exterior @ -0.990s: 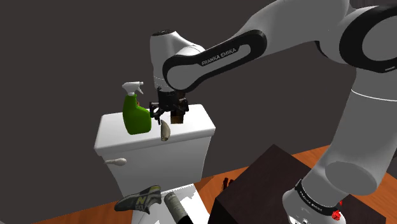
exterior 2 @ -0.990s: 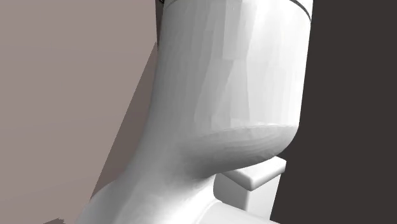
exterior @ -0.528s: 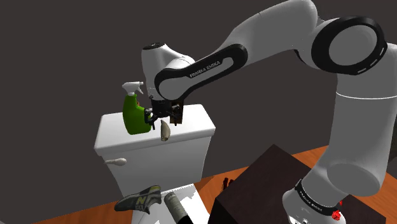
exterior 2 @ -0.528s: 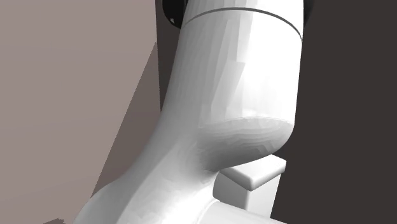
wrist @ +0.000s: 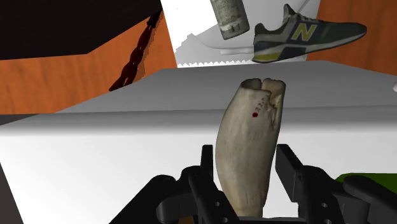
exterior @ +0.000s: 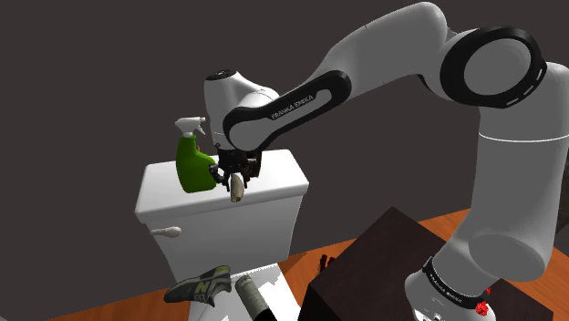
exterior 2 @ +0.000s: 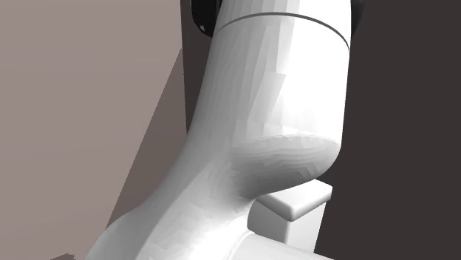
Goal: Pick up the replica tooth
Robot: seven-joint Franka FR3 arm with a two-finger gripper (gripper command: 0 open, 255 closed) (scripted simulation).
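Note:
The replica tooth, cream-coloured and long with a small red spot, lies on the front edge of the white toilet tank lid. My black gripper has come down on it from above and is still open around it. Seen from the wrist, the tooth stands between the two fingers, which stand open on both sides of its lower part. Its split root end points away from the hand. It still rests against the lid.
A green spray bottle stands on the lid just beside the gripper, toward the shoulder view's left. Below on the toilet seat lid lie a grey sneaker and a grey cylinder. The dark stand is at lower right. A white arm link blocks the second exterior view.
The gripper has dropped down over the tooth and its fingers are still open around it. The arm's elbow has swung toward the shoulder view's left.

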